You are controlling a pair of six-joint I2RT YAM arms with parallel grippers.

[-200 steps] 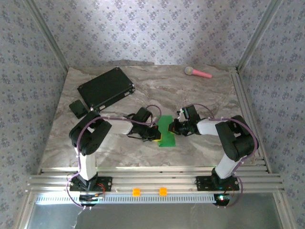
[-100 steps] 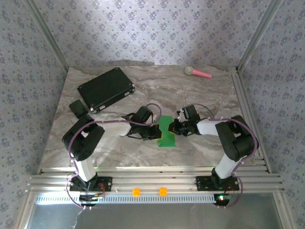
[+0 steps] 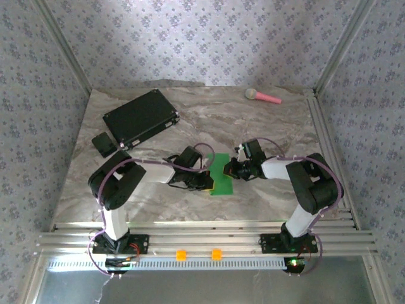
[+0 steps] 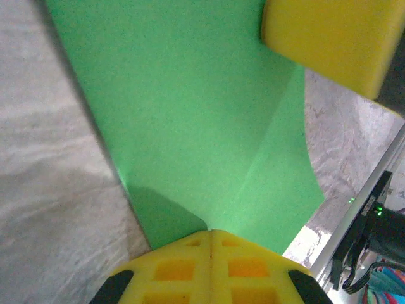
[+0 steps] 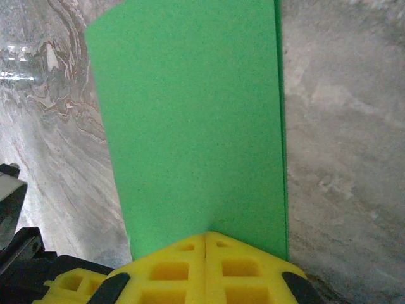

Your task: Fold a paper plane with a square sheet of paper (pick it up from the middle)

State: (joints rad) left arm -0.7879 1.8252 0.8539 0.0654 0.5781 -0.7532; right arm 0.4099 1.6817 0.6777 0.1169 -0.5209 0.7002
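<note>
The square sheet of paper [image 3: 221, 175] is bright green and lies folded into a narrow upright strip at the table's middle. In the left wrist view the sheet of paper [image 4: 190, 107] shows a slanting crease and a raised flap on its right side. My left gripper [image 3: 207, 182] is shut, its yellow tips [image 4: 211, 235] resting on the paper's left part. My right gripper [image 3: 230, 170] is shut too, with its tips [image 5: 207, 236] down on the paper [image 5: 190, 120] from the right side. The right gripper's yellow finger [image 4: 329, 38] shows in the left wrist view. No pointed paper plane shape shows.
A black case [image 3: 140, 116] lies at the back left with a small black box [image 3: 103, 144] beside it. A pink-handled toy [image 3: 262, 96] lies at the back right. Metal rails run along the right edge [image 3: 329, 145] and the front [image 3: 202, 240].
The left arm's elbow swung out to the left and came partly back, while its gripper stayed at the paper's left side. The right arm held still.
</note>
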